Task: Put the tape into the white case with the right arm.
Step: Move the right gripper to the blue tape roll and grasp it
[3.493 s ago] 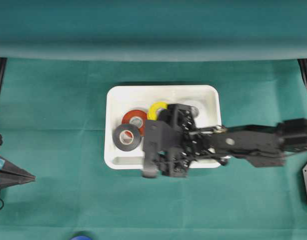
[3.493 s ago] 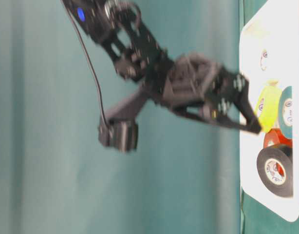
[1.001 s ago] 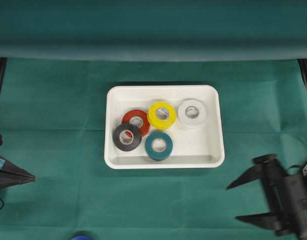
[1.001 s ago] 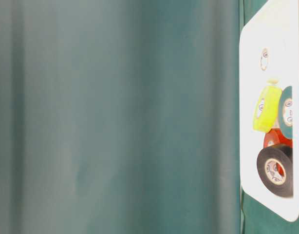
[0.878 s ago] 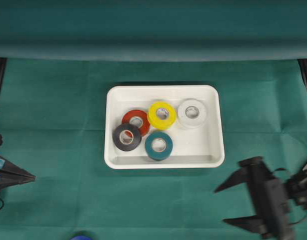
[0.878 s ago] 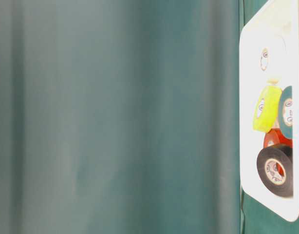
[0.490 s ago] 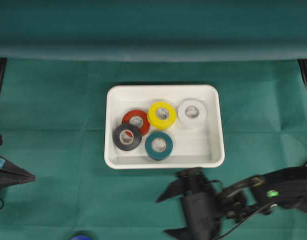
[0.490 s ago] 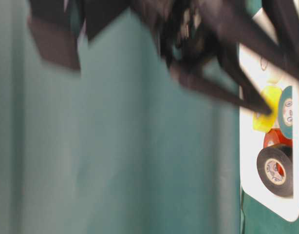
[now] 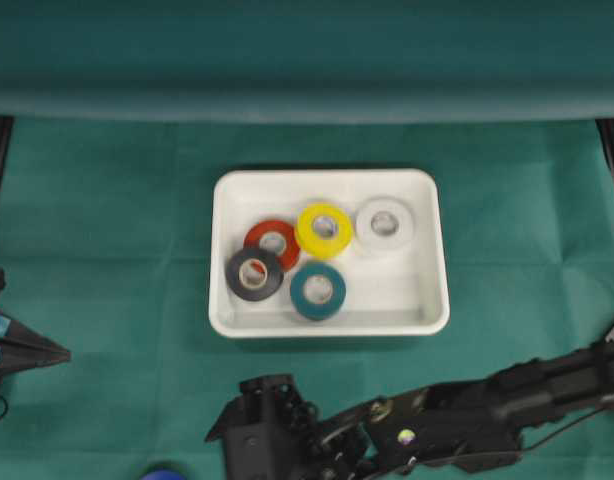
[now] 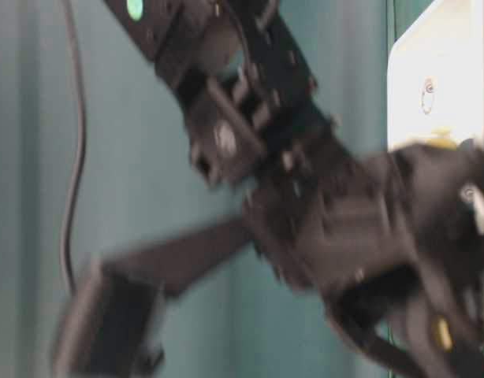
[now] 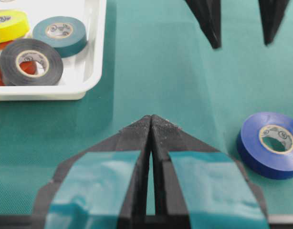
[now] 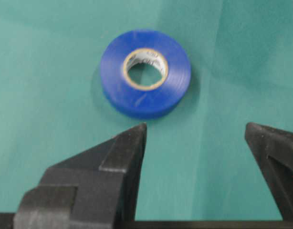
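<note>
Rolls (image 9: 318, 290) in white case (image 9: 431, 300); blue tape (image 12: 146, 73) outside, unobstructed

My right arm (image 9: 457, 420) is all black, blocky and bracketed, with a small green light near the upper left of the table-level view and a thin black cable. My left gripper (image 11: 151, 125) has black pointed fingers with light-blue patches.

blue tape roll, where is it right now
The blue tape roll lies flat on the green cloth outside the white case, just ahead of the open right pincer in the right wrist view.
</note>
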